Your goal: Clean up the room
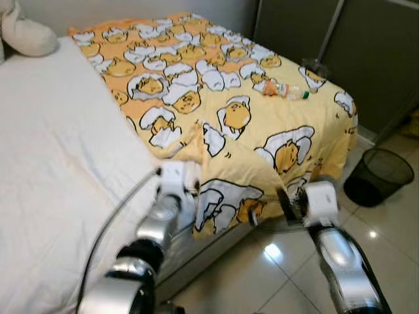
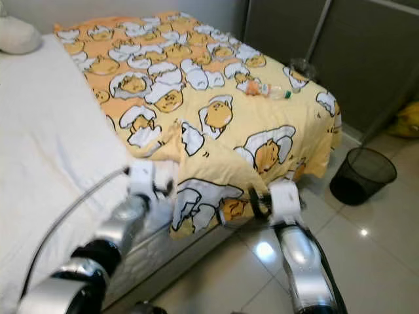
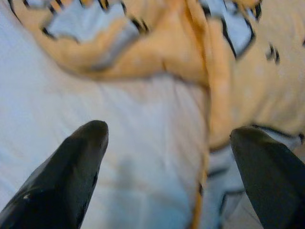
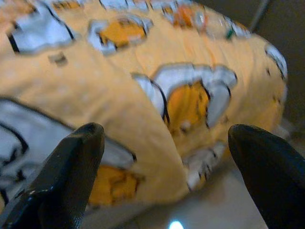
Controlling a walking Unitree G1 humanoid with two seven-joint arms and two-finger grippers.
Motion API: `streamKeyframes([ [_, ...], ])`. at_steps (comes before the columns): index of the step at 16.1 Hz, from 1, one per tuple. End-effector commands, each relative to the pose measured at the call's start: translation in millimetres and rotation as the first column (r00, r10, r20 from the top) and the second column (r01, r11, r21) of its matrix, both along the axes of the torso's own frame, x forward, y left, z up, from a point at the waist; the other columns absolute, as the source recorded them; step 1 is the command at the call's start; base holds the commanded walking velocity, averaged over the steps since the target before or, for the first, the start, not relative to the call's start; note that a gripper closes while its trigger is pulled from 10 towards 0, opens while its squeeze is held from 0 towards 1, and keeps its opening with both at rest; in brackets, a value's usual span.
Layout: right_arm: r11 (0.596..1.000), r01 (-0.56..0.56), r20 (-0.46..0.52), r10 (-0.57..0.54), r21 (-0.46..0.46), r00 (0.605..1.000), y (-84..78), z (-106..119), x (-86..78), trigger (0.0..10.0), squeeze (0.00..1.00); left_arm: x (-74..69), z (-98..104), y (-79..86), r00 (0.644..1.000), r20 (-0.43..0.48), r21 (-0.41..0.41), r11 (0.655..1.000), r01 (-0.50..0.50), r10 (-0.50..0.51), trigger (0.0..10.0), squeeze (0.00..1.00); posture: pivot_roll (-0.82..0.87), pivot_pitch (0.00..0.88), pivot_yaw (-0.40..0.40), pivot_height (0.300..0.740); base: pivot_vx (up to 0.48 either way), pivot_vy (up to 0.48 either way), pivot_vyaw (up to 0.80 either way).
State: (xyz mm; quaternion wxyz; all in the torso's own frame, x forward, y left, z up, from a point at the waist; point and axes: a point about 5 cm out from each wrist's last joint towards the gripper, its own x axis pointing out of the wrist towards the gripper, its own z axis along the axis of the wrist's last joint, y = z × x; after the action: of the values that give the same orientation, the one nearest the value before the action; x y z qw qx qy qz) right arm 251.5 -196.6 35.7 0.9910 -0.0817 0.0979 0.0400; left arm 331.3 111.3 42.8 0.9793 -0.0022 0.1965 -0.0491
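left gripper (image 3: 167, 143) hangs with its two black fingers (image 3: 76, 167) spread wide and nothing between them, just above the white sheet (image 1: 59, 150) where the folded edge of the yellow cartoon-print blanket (image 1: 222, 111) meets it. right gripper (image 4: 167, 138) is likewise splayed and holds nothing, poised just off the blanket's overhanging corner at the side of the bed, above the glossy tiled floor (image 1: 294, 268).

containers: a black mesh wastebasket (image 1: 378, 175) stands on the floor beside the foot corner of the bed, upright; its inside looks dark and what it holds cannot be made out. a clear plastic bottle (image 1: 285, 89) with an orange label and green cap lies on its side on the blanket near the far right corner, well apart from both grippers; whether it has anything in it cannot be told.

the head views take in part of the bed, a pale pillow (image 1: 29, 36) at the far left corner, both silver arms and a dark wardrobe (image 1: 353, 46) behind; the right eye view also catches something yellow (image 2: 407, 120) on the floor past the wastebasket. the right wrist view shows the bottle as a blurred shape (image 4: 200, 19) at the far end of the blanket.
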Motion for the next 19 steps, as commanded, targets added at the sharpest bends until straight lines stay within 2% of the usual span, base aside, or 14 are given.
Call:
streamKeyframes([
  [1,1.000,-0.003,0.049,0.003,-0.003,0.999,-1.1,13,0.7,10.0,0.00,6.2,31,-1.1,0.977,0.214,-0.038,0.999,-0.020,0.028,10.0,0.00,-0.17,0.011,0.014,0.740,0.000,0.000,0.00],
  [2,1.000,0.001,0.107,-0.002,0.009,0.994,-0.4,27,-1.8,10.0,0.00,-9.0,64,5.0,0.898,0.440,-0.019,0.999,-0.026,0.032,10.0,0.00,-0.17,0.015,0.020,0.740,0.000,0.000,0.00],
  [3,1.000,0.009,0.170,-0.011,0.014,0.985,-1.7,41,-5.1,10.0,0.00,-34.7,87,6.3,0.836,0.549,0.015,1.000,-0.024,0.012,10.0,0.00,-0.13,0.003,0.020,0.740,0.000,0.000,0.00],
  [4,1.000,0.004,0.219,-0.010,0.028,0.976,-1.2,54,-8.6,10.0,0.00,-51.9,94,13.0,0.832,0.551,0.002,0.997,-0.076,0.063,10.0,0.00,-0.11,0.000,0.020,0.740,0.000,0.000,0.00],
  [5,0.997,0.010,0.215,-0.026,0.074,0.976,1.2,58,-7.4,10.0,0.00,-52.6,90,14.5,0.851,0.520,0.002,0.997,-0.080,0.068,10.0,0.00,-0.09,0.000,0.026,0.740,0.000,0.000,0.00],
  [7,0.995,0.008,0.228,-0.032,0.103,0.973,8.7,62,-0.3,10.0,0.00,-50.3,85,14.0,0.855,0.515,0.001,0.997,-0.074,0.063,10.0,0.00,-0.08,0.000,0.024,0.740,0.000,0.000,0.00],
  [10,0.995,-0.002,0.205,-0.017,0.095,0.979,20.1,58,9.2,10.0,0.00,-46.7,93,8.1,0.870,0.491,0.031,0.997,-0.066,0.042,10.0,0.00,-0.08,0.000,0.030,0.740,0.000,0.000,0.00],
  [13,0.997,-0.023,0.206,0.008,0.068,0.979,27.4,61,14.6,10.0,0.00,-45.6,89,11.3,0.887,0.459,0.030,0.997,-0.065,0.044,10.0,0.00,-0.09,0.000,0.037,0.740,0.000,-0.151,0.00],
  [14,0.999,-0.025,0.204,0.016,0.042,0.979,27.0,60,15.5,10.0,0.00,-43.0,88,11.0,0.889,0.457,0.040,0.997,-0.063,0.037,10.0,0.00,-0.09,0.000,0.037,0.740,0.000,-0.454,0.80],
  [16,0.998,-0.030,0.197,0.019,0.052,0.980,27.6,59,15.4,10.0,0.00,-38.9,90,8.3,0.886,0.464,0.077,0.995,-0.059,0.016,10.0,0.00,-0.10,0.000,0.036,0.740,0.000,-0.450,0.78],
  [19,0.997,-0.053,0.188,0.043,0.048,0.981,29.8,58,16.7,10.0,0.00,-34.8,91,-1.6,0.886,0.464,0.067,0.998,0.000,-0.031,10.0,0.00,-0.12,0.000,0.041,0.740,0.080,-0.431,0.72],
])
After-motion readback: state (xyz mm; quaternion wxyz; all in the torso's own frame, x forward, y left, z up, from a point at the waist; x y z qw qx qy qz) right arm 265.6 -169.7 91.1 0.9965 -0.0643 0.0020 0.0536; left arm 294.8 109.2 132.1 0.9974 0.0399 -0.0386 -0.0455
